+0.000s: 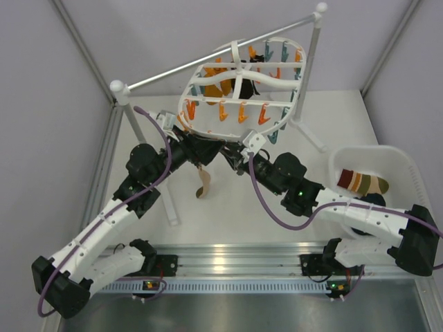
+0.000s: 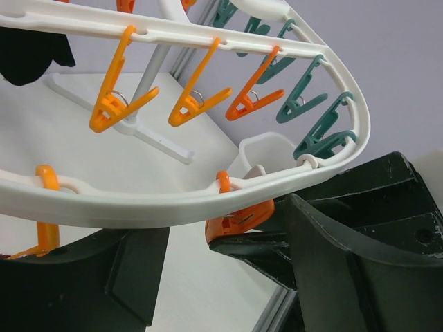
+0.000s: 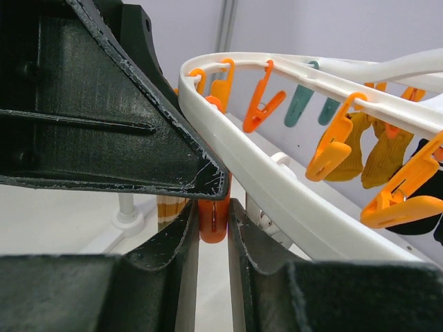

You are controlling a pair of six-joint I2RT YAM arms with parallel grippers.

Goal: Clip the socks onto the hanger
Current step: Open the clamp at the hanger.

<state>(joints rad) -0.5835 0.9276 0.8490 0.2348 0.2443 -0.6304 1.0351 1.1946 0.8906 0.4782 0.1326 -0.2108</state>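
The white oval hanger (image 1: 242,76) hangs from the rail, with orange and teal pegs along its bars. My right gripper (image 3: 213,228) is shut on an orange peg (image 3: 213,220) under the hanger's near rim (image 3: 277,187). My left gripper (image 2: 221,277) is open just beside that peg (image 2: 239,218), its fingers either side of it and apart from it. A striped sock (image 1: 203,181) dangles below the two grippers; its top end is hidden. Mustard socks (image 3: 374,149) and a dark sock (image 2: 31,55) hang from pegs farther back. Another striped sock (image 1: 361,182) lies in the basket.
A thin grey rail (image 1: 208,62) on white posts (image 1: 119,88) carries the hanger; the posts' feet (image 1: 169,207) rest on the table. A white basket (image 1: 387,159) stands at the right, over my right arm. Grey walls close in the left and right sides.
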